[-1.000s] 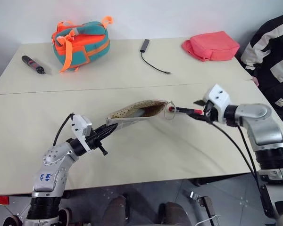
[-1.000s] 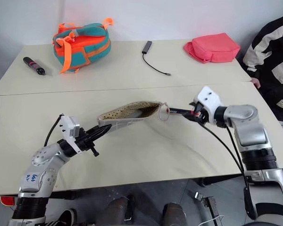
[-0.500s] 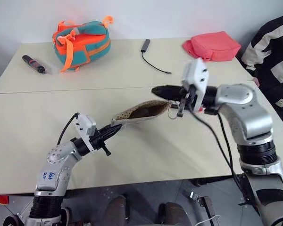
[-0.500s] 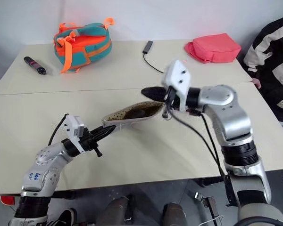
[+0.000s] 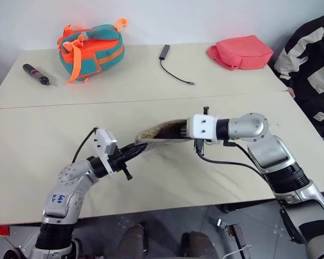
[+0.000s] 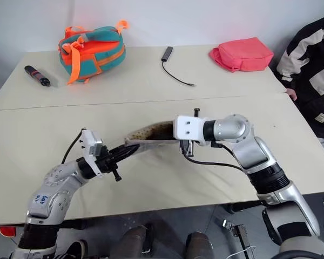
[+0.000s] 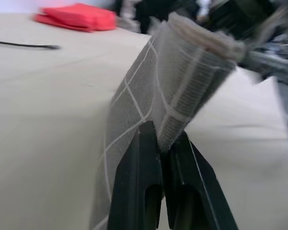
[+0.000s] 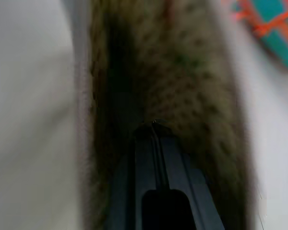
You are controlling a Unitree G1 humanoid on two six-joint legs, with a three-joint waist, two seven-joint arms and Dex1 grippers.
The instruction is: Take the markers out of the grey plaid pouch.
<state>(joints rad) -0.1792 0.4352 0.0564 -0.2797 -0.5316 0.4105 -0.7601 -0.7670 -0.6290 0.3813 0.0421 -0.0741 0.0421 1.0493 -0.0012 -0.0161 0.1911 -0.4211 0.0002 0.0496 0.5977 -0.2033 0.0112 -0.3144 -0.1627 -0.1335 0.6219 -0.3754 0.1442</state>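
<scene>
The grey plaid pouch [image 5: 157, 133] hangs just above the table at mid-front, its mouth turned to the right. My left gripper [image 7: 164, 132] is shut on the pouch's closed left end [image 7: 153, 91], holding it up. My right gripper [image 8: 153, 125] is shut, its fingers pushed into the open mouth and surrounded by the speckled tan lining [image 8: 197, 72]. From the head views its white wrist block [image 5: 203, 128] sits right at the mouth. The markers are hidden.
At the table's back are a teal-orange bag [image 5: 92, 46] on the left, a dark pen with a red band [image 5: 35, 74], a black cable [image 5: 175, 71] and a coral-pink pouch [image 5: 240, 52]. A person in a black-and-white jacket [image 5: 308, 65] sits at the right.
My right gripper swung left from beside the pouch, where a red marker was at its tips, rolled over, closed and entered the mouth. The left gripper shifted slightly right with the pouch.
</scene>
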